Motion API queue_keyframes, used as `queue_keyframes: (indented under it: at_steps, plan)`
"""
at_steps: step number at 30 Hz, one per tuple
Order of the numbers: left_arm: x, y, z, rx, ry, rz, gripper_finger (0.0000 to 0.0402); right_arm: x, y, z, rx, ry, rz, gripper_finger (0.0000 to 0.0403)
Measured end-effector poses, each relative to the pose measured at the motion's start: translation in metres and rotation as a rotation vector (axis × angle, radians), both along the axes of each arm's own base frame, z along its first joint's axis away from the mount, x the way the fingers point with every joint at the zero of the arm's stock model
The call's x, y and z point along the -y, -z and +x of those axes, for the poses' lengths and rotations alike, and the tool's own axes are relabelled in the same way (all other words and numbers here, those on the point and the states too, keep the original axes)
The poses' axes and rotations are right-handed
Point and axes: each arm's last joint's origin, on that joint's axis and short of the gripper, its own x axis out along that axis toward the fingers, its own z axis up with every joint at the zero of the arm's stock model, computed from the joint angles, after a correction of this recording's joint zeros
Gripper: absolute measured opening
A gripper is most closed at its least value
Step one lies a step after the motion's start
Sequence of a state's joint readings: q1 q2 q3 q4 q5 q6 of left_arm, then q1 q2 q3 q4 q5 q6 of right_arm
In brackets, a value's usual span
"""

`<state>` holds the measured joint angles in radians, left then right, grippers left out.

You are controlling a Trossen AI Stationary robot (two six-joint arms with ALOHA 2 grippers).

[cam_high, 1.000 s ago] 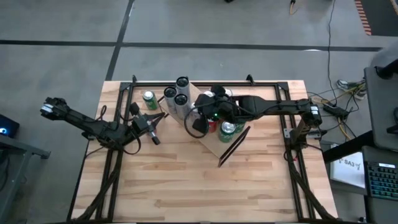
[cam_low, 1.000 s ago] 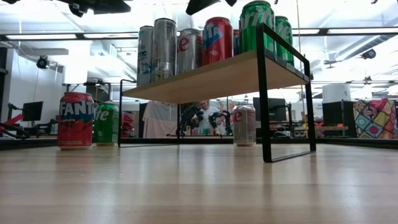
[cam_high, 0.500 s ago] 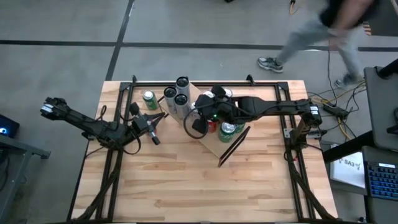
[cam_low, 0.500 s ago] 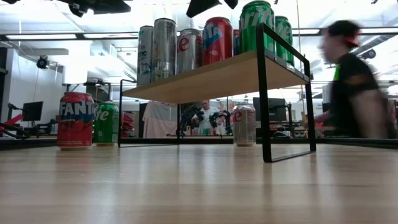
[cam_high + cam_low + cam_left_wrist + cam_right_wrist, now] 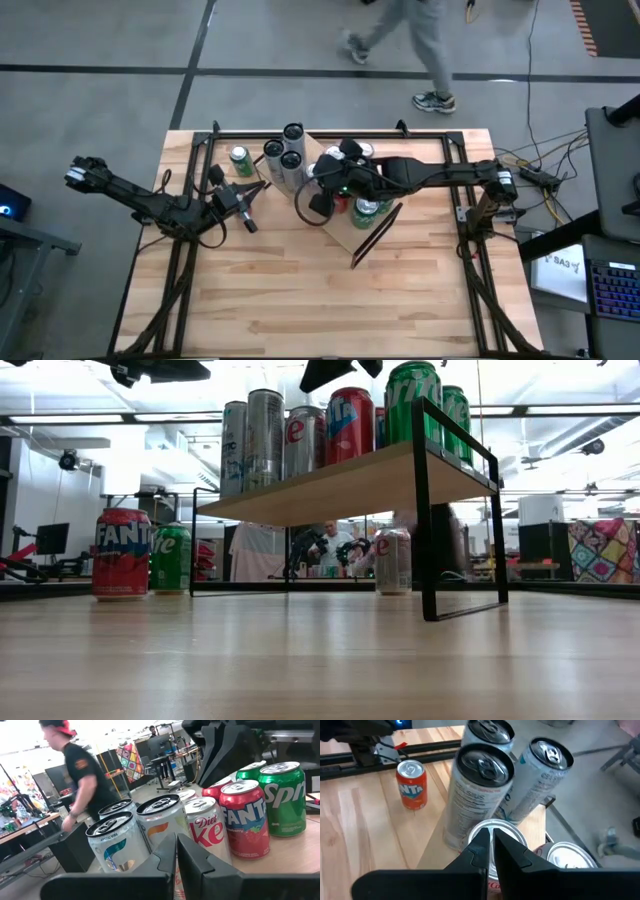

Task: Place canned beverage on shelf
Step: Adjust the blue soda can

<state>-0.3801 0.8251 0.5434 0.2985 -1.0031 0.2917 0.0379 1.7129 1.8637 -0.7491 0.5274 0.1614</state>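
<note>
Because the right gripper (image 5: 490, 847) hovers with fingers nearly closed, holding nothing, over the Diet Coke can (image 5: 492, 837) on the crowded shelf (image 5: 340, 485), a careless withdrawal could topple neighbouring tall cans (image 5: 480, 790).

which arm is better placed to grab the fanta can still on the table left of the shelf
Left. The left gripper sits beside the Fanta can and green can, while the right gripper is over the shelf.
</note>
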Motion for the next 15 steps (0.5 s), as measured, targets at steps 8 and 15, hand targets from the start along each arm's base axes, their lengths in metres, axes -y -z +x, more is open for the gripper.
queue_keyframes:
  at_steps: [8, 15]
  plan:
    - [0.000, -0.001, 0.000, 0.014, 0.000, -0.013, 0.0000, -0.004, -0.023, -0.009, -0.045, -0.062, -0.064, 0.0013]
    - [0.000, -0.001, 0.000, 0.028, 0.001, -0.023, 0.0000, 0.004, -0.048, -0.029, -0.117, -0.033, -0.096, 0.0013]
